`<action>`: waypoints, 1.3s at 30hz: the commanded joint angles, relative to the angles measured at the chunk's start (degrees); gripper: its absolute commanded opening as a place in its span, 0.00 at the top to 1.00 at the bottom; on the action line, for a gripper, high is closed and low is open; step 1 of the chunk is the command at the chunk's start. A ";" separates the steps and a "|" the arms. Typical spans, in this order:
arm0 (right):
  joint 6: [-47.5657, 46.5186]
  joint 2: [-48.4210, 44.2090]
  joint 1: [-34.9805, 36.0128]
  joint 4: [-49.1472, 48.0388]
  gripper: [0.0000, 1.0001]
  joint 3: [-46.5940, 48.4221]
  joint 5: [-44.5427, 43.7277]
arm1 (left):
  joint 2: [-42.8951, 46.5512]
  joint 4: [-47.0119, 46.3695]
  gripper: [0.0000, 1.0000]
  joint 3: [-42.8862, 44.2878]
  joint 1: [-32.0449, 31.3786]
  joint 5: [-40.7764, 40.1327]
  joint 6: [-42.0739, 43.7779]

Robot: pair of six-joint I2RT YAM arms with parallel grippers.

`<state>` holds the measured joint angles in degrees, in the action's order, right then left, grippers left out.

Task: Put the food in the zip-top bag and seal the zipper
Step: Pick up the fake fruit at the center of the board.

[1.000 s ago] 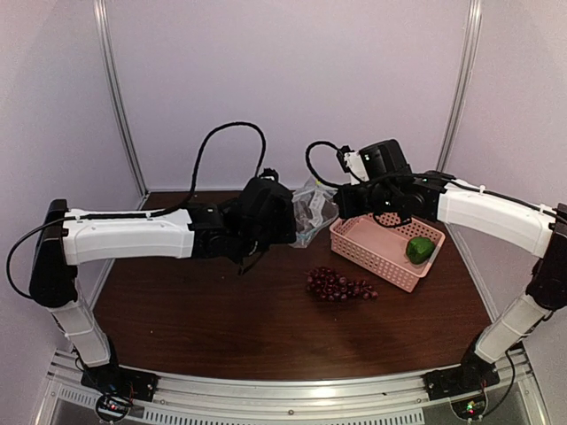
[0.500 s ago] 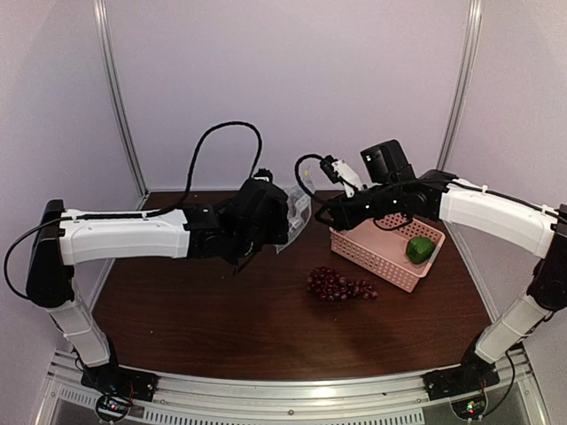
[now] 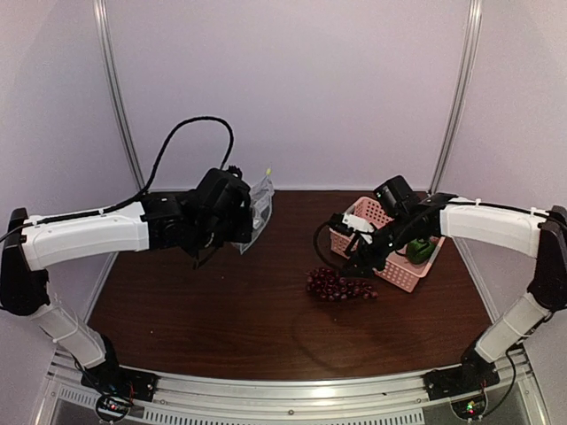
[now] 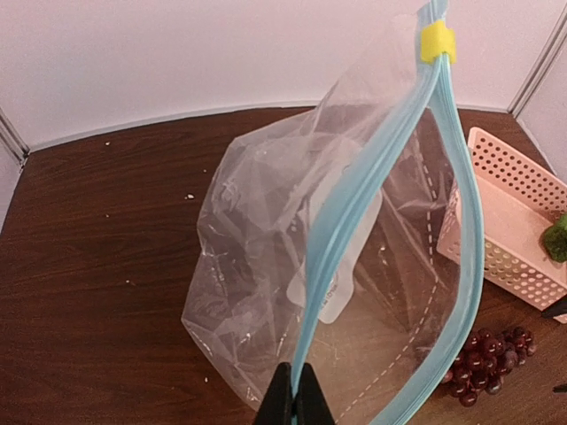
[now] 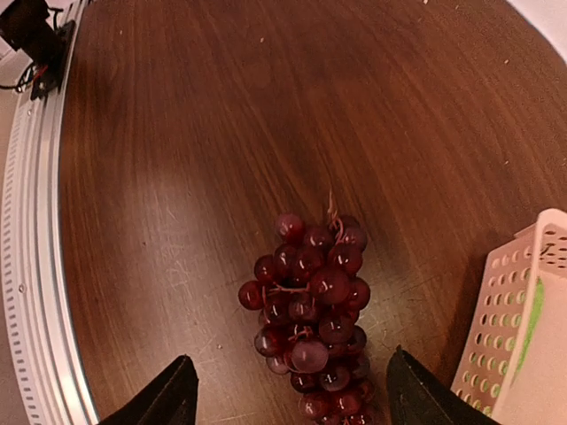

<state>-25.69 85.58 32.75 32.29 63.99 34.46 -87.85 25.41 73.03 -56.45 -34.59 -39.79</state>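
- The clear, crinkly zip-top bag hangs over the desk's 10 o'clock. The left end effector pinches its teal zipper.
- The glossy round grapes lie on dark wood grain at 3 o'clock, under the right end effector, whose fingers are spread wide.
- The green vegetable sits in the pink perforated basket at 2 o'clock.
- Pale walls surround the desk.

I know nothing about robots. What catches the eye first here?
The left gripper holds up a clear bag by its blue zipper edge, mouth gaping. The right gripper hangs open just above the dark red grapes, which lie beside the pink basket holding a green vegetable.
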 commanded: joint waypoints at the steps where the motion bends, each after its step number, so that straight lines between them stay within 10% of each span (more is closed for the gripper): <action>1: -7.70 6.09 0.58 0.74 0.23 0.20 -2.21 | 3.81 7.26 1.00 -1.81 1.02 1.50 1.89; 14: -10.06 18.36 3.46 0.72 0.13 4.13 -10.88 | 7.27 8.08 1.00 -6.51 3.10 2.71 0.31; 25: -6.75 14.70 3.62 2.66 0.69 5.54 -7.13 | 0.93 1.12 1.00 -6.48 3.10 9.00 -0.97; 32: -2.28 2.00 3.63 8.35 0.77 8.64 13.62 | -4.08 -6.64 1.00 -6.93 3.10 14.01 -2.70; 39: 23.58 0.11 3.97 -11.28 0.90 6.20 25.46 | -6.84 -18.42 1.00 -9.70 3.05 17.83 -8.52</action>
<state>-19.92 84.86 36.38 34.13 72.64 50.09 -93.91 17.02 65.28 -53.60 -20.01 -43.75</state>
